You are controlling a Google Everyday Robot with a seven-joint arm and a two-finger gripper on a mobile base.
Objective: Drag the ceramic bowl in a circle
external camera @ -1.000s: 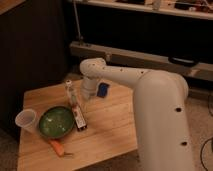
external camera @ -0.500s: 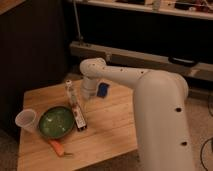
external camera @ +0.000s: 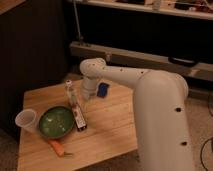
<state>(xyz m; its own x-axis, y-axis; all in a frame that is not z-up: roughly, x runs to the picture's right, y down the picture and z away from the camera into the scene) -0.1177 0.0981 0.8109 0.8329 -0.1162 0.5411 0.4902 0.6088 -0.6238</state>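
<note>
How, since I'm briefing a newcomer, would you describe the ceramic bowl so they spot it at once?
On the wooden table, look just left of the gripper at the tip of the white arm. The ceramic bowl is round, shallow and glossy green, wider than the white cup on its left.

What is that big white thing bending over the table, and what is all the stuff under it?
That is a robot arm. One camera looks down on it from above. At the arm's end is its pincer, closed, above the table, behind and to the right of the green bowl. I cannot tell whether it grips the bowl. The wooden table also holds a white cup left of the bowl, a carrot in front, a small bottle behind and a blue thing near the arm.
</note>
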